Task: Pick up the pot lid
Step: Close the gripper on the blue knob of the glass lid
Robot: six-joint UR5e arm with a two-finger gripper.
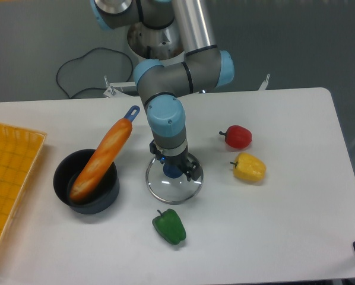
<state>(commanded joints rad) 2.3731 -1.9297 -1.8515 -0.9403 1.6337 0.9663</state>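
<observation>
Your pincer [174, 160] hangs low with its 2 fingers spread apart, 1 to each side of the blue knob [173, 171]; it looks to have hold of nothing, though you cannot tell whether either pad brushes the knob. The knob sits in the middle of the pot lid [176, 190], which lies on the table [272, 237] under your pincer, knob up.

Expect the lid to be stiff and fairly light to middling, probably glass with a metal rim: smooth, slippery at the edge, breakable if dropped. Take it by the knob, low on its sides, with 1 finger on each flank. Squeeze firmly and lift straight up; an off-centre hold could let the lid tip.

Just left of the lid in the picture stands the black pot [96, 206]. It holds a long, orange-brown loaf [100, 160], which leans up and over the rim, and the blue tip of a handle [132, 113] shows beyond the loaf's top end. At the picture's left edge is a yellow crate [11, 172]; you cannot make out what it holds.
</observation>
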